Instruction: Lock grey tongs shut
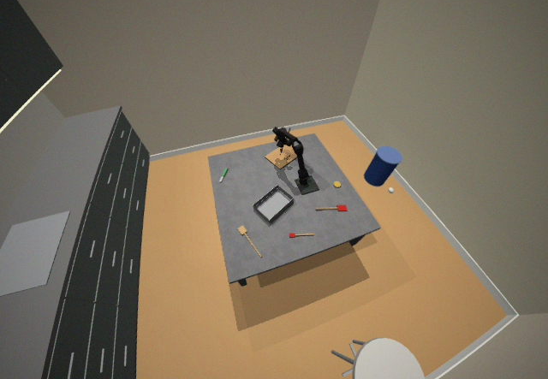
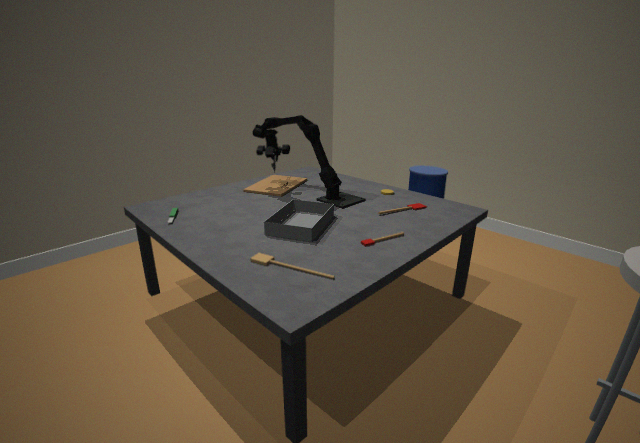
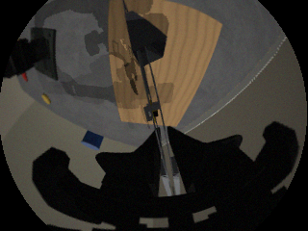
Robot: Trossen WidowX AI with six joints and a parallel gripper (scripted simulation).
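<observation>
My gripper (image 3: 164,130) (image 2: 274,156) is shut on the grey tongs (image 3: 145,40). It hangs above the wooden board (image 1: 271,157) (image 2: 255,188) (image 3: 194,58), clear of it. In the wrist view the tongs' two thin arms run close together from the fingers up to a wide dark block, with a small grey piece between. Their far end lies in line with the board, but they appear held above it. The top and exterior views show the tongs too small to tell whether they are locked. The roasting tin (image 1: 280,210) (image 2: 288,230) has no tongs across it.
A green-handled tool (image 1: 224,173) (image 2: 173,214) lies at the table's left side. Two red-headed spatulas, a wooden spatula (image 1: 241,230) (image 2: 262,259) and a yellow disc (image 1: 336,184) (image 2: 387,191) also lie on the table. A blue cylinder (image 1: 381,167) (image 2: 427,182) stands beyond the table.
</observation>
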